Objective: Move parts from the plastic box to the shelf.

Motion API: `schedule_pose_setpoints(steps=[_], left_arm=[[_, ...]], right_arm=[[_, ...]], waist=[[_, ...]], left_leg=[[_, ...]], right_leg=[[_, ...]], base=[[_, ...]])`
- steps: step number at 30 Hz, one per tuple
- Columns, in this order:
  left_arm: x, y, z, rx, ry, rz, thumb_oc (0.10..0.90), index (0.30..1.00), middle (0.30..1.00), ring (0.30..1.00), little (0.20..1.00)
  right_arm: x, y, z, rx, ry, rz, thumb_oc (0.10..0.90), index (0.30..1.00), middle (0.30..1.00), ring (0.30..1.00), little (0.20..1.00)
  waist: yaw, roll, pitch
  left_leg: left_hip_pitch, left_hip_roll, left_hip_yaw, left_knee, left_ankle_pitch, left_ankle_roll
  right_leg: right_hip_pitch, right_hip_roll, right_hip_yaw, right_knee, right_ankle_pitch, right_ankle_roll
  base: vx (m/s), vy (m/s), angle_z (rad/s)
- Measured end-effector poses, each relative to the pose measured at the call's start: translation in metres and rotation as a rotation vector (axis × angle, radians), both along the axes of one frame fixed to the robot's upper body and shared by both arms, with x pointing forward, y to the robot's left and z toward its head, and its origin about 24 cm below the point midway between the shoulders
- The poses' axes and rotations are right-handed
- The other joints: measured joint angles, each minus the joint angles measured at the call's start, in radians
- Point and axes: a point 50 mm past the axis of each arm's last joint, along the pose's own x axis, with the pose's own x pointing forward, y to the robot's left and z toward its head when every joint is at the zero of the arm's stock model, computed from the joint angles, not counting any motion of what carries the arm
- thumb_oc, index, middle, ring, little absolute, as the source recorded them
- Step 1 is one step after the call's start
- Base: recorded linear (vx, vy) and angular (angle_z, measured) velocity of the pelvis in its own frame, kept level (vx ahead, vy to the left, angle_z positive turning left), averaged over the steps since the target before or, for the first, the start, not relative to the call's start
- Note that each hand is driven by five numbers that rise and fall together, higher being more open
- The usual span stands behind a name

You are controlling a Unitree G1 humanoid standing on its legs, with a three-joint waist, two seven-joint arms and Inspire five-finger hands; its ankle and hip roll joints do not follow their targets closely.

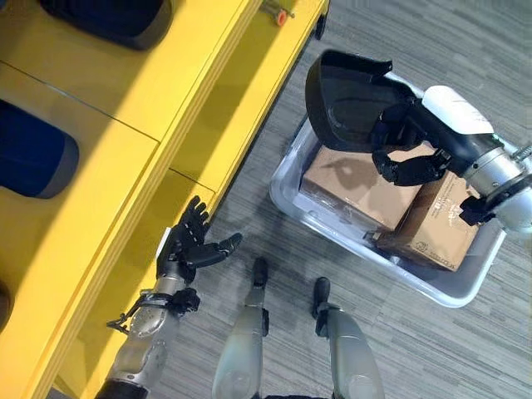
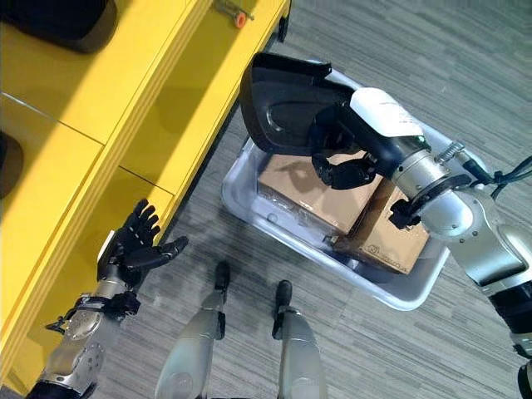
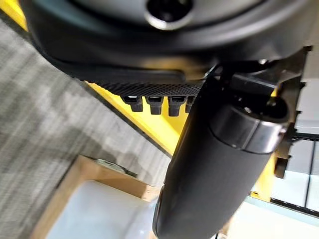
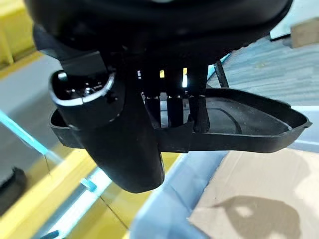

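A long yellow metal shelf [image 1: 125,150] ran along the robot's left side, its front edge slanting across the grey wood-patterned floor [image 1: 432,50]. Between that edge and a pale translucent plastic box [image 1: 293,170] on the floor to the right lay an open strip of floor.

The task's thing, a black moulded plastic part [image 1: 345,100] shaped like a shallow curved shell with a raised rim, was held in the air above the box's far-left end, its hollow side towards the camera and its left rim close to the shelf's edge. The right hand [image 2: 353,162] gripped it from the right, fingers curled over the rim and into the hollow; in the right wrist view the fingers [image 4: 174,107] hooked over the part's edge, with the thumb [image 4: 119,144] on the near side.

Inside the box, under the part, lay two brown cardboard cartons: a flat one [image 1: 357,187] on the left and a second one [image 1: 436,224] tilted against it on the right.

The left hand [image 1: 189,245] hovered empty at the shelf's lower front edge, well apart from the box, palm turned up, fingers straight and slightly spread, thumb pointing right.

On the shelf's upper level rested several other dark rounded parts, among them a black one [image 1: 108,18] at the far end and a dark blue one [image 1: 33,154] nearer.
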Motion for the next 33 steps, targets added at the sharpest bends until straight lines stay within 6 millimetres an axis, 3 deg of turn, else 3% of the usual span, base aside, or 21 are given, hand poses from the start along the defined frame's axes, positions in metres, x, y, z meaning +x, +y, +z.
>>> schedule_pose_setpoints(steps=[6,9,11,13,19,26,33], left_arm=[[0.008,0.009,0.022,0.168,-0.069,-0.006,0.9,1.0,1.0,1.0,1.0],[0.014,0.02,0.045,0.424,-0.125,-0.036,0.9,1.0,1.0,1.0,1.0],[0.021,0.022,0.059,0.546,-0.168,-0.04,0.9,1.0,1.0,1.0,1.0],[0.024,0.02,0.068,0.626,-0.212,-0.05,0.9,1.0,1.0,1.0,1.0],[0.033,0.015,0.093,0.917,-0.317,-0.063,0.9,1.0,1.0,1.0,1.0],[0.041,0.002,0.144,1.367,-0.553,-0.084,0.9,1.0,1.0,1.0,1.0],[0.033,-0.019,0.161,1.67,-0.737,-0.185,0.9,1.0,1.0,1.0,1.0]], right_arm=[[-0.006,-0.003,0.004,0.027,0.126,0.05,0.4,0.3,0.3,0.3,0.3],[-0.007,0.0,0.011,0.041,0.201,0.106,0.4,0.3,0.3,0.3,0.3],[-0.006,0.003,0.017,0.073,0.229,0.137,0.4,0.3,0.3,0.3,0.3],[-0.004,0.008,0.018,0.075,0.263,0.169,0.4,0.3,0.3,0.3,0.3],[0.001,0.014,0.016,0.05,0.352,0.209,0.4,0.3,0.3,0.3,0.3],[0.008,0.018,0.01,0.014,0.415,0.211,0.4,0.3,0.3,0.3,0.3],[0.01,0.024,0.006,0.042,0.431,0.245,0.4,0.3,0.3,0.3,0.3]], waist=[[0.002,-0.018,-0.032],[-0.002,-0.04,-0.109],[-0.003,-0.047,-0.122],[-0.015,-0.051,-0.158],[-0.038,-0.061,-0.19],[-0.054,-0.064,-0.215],[-0.078,-0.052,-0.247]], left_leg=[[0.09,0.005,0.007,-0.048,0.001,0.0],[0.096,0.012,0.021,-0.075,-0.001,-0.002],[0.128,0.014,0.029,-0.096,0.004,-0.003],[0.137,0.014,0.035,-0.108,0.004,-0.003],[0.199,0.016,0.055,-0.137,0.001,-0.004],[0.245,0.017,0.08,-0.152,-0.001,-0.004],[0.256,0.019,0.084,-0.153,-0.006,-0.007]], right_leg=[[0.111,0.009,-0.005,-0.094,0.026,0.006],[0.115,0.015,0.003,-0.135,0.041,0.006],[0.154,0.021,0.01,-0.178,0.059,0.01],[0.17,0.022,0.014,-0.21,0.072,0.013],[0.24,0.026,0.028,-0.278,0.093,0.015],[0.292,0.028,0.051,-0.327,0.119,0.019],[0.311,0.031,0.054,-0.352,0.129,0.016]], base=[[0.03,0.007,-0.02],[0.04,0.019,-0.11],[0.05,0.017,-0.14],[0.04,0.011,-0.09],[0.05,0.005,-0.08],[0.04,0.004,-0.11],[0.01,0.002,-0.01]])
